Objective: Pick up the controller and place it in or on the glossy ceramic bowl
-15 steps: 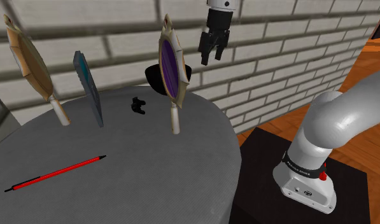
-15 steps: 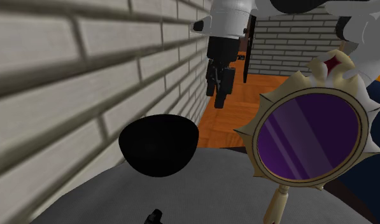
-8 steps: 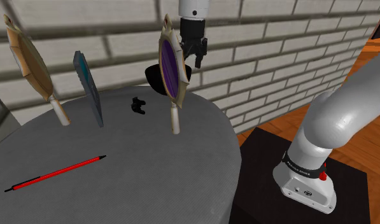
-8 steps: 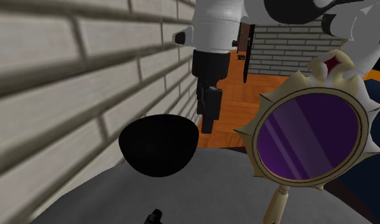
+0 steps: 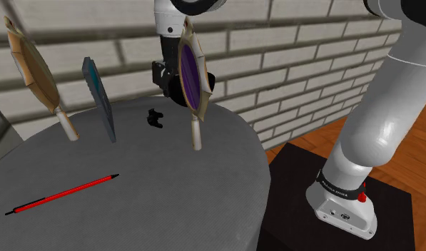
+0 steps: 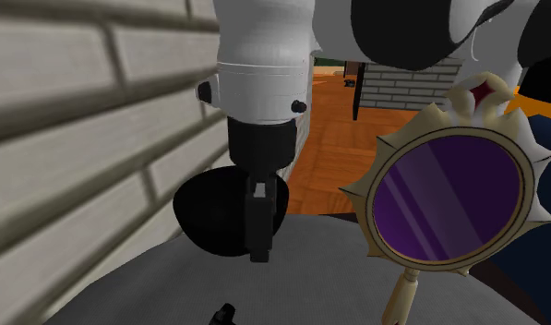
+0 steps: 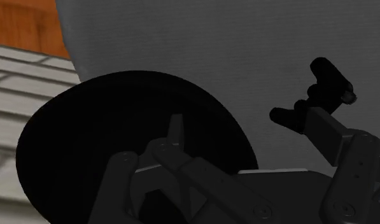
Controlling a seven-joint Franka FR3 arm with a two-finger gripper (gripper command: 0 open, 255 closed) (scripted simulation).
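Gripper point(image 5: 167, 87): fingers spread, nothing between them, hanging over the black bowl point(image 6: 201, 217).
Controller point(image 5: 156, 118): small, black, lying on the grey table point(image 5: 133, 185) near the bowl.

Flat, rather dim light falls throughout, dark mortar joints cross the brick wall point(image 5: 311, 43), and the bowl point(image 6: 204, 217) reads featureless black.

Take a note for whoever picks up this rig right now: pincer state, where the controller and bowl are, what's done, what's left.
Pincer: open, holding nothing, hanging close to the black bowl.
Controller: small and black, lying on the grey table, a short way from the bowl and not touched by either finger.
Done: no grip made; controller not in the bowl.
Left: bring the pincer over the controller, close on it, lift it, and set it in the bowl.
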